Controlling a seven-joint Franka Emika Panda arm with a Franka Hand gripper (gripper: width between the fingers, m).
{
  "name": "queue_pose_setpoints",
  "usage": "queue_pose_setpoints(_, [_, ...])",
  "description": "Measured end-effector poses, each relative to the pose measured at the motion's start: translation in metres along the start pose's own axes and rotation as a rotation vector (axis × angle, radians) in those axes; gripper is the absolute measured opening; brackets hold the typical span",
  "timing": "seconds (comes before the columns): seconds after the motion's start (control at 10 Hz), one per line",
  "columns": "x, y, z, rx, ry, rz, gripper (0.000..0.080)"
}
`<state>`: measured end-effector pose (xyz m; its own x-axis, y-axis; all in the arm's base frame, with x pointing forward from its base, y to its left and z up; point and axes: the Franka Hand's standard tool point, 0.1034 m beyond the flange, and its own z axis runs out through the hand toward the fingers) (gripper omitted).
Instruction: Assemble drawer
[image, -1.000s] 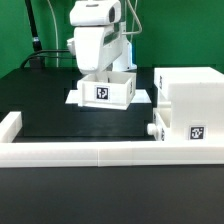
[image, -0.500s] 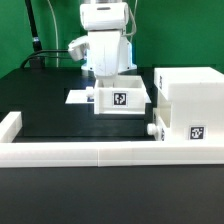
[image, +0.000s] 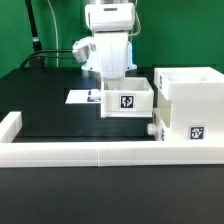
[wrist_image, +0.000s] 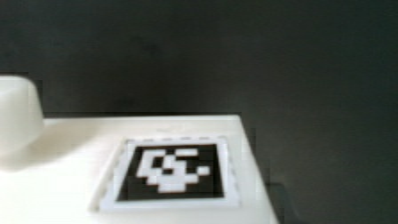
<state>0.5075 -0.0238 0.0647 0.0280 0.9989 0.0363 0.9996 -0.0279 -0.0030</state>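
In the exterior view my gripper (image: 118, 82) reaches down into a small white open-top tray (image: 127, 102) with a square tag on its near face. It holds the tray just above the black mat. The fingertips are hidden behind the tray's wall. The tray hangs just to the exterior view's left of the tall white housing (image: 192, 98), close to its upper opening. A second tray sits low in the housing with its knob (image: 155, 130) sticking out. The wrist view shows the held tray's white face and tag (wrist_image: 175, 170) over the dark mat, and no fingers.
The marker board (image: 78, 97) lies flat on the black mat (image: 50, 115) behind the held tray. A low white border wall (image: 70, 152) runs along the mat's front and the exterior view's left. A green backdrop and cables stand behind the arm.
The arm has carried the tray steadily toward the exterior view's right, off the marker board and up close to the housing.
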Motion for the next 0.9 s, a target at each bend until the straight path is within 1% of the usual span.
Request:
queue_pose_setpoints(0.1, [0.0, 0.001, 0.001, 0.0, 0.0, -0.004, 0.0044])
queue_pose_setpoints(0.2, [0.002, 0.006, 0.002, -0.001, 0.002, -0.007, 0.0044])
queue_pose_setpoints(0.3, [0.006, 0.013, 0.001, -0.001, 0.005, -0.013, 0.0044])
queue_pose_setpoints(0.4, [0.008, 0.022, 0.0, -0.012, 0.009, -0.017, 0.0044])
queue_pose_setpoints(0.6, [0.01, 0.031, 0.0, -0.018, 0.012, -0.016, 0.0044])
queue_pose_setpoints(0.9, [0.013, 0.031, 0.005, -0.01, 0.017, -0.013, 0.0044])
